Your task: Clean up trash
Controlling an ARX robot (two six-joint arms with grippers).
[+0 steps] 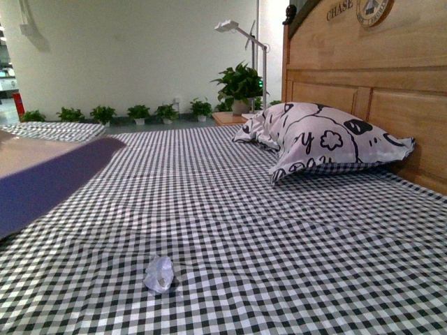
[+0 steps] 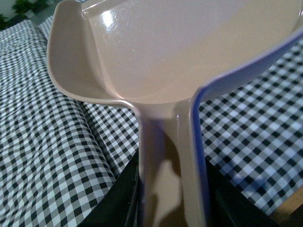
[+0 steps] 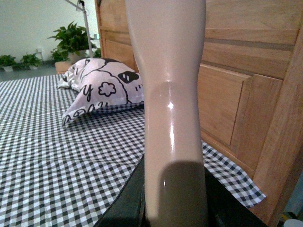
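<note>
The dustpan point(image 2: 142, 56) hides most of the left claw point(image 2: 174, 203); the brush handle point(image 3: 170, 94) is cropped.

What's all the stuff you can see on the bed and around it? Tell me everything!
paper wad: one, white, on the sheet near the front
sheet: one, black-and-white checks, covering the bed
pillow: one, white with black cartoon drawings, beside the headboard
headboard: one, brown wood, at the right
big plant: one, green, beyond the bed's far end
small plants: a row, green, along the far wall
lamp: one, white, above the big plant
dustpan: one, beige, held above the sheet
handle: one, cream, its head out of view
left gripper: dark fingers clamped on the dustpan's stem
right gripper: dark fingers clamped on the handle
</note>
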